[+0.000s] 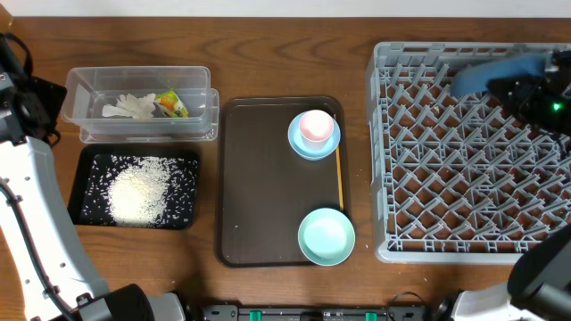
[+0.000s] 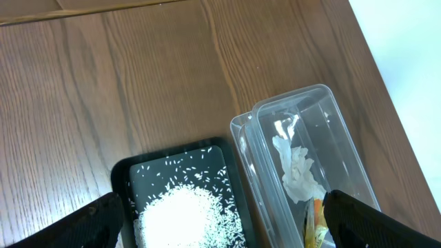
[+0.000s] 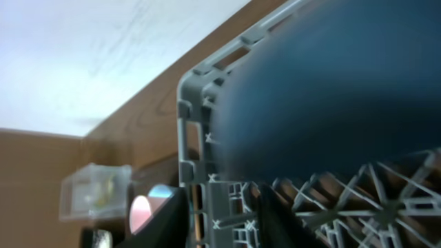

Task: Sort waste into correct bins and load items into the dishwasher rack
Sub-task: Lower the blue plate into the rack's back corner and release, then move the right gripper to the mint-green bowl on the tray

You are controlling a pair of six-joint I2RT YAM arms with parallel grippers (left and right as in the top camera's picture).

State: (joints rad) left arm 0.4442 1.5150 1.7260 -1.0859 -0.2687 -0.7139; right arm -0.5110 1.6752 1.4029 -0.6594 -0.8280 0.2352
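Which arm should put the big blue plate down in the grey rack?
Right. The right gripper holds the dark-blue plate over the dishwasher rack's far corner. The left gripper hangs open above the black tray, far from the rack.

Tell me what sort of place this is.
Likely a lab tabletop staged as a kitchen clean-up station: a dark-blue plate held over a dishwasher rack, crockery on a brown tray, rice in a black tray.

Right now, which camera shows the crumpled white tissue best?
The left wrist view: the crumpled white tissue lies close and sharp inside the clear plastic rectangular tub. Overhead shows it small. Right wrist shows only the distant, blurred tub.
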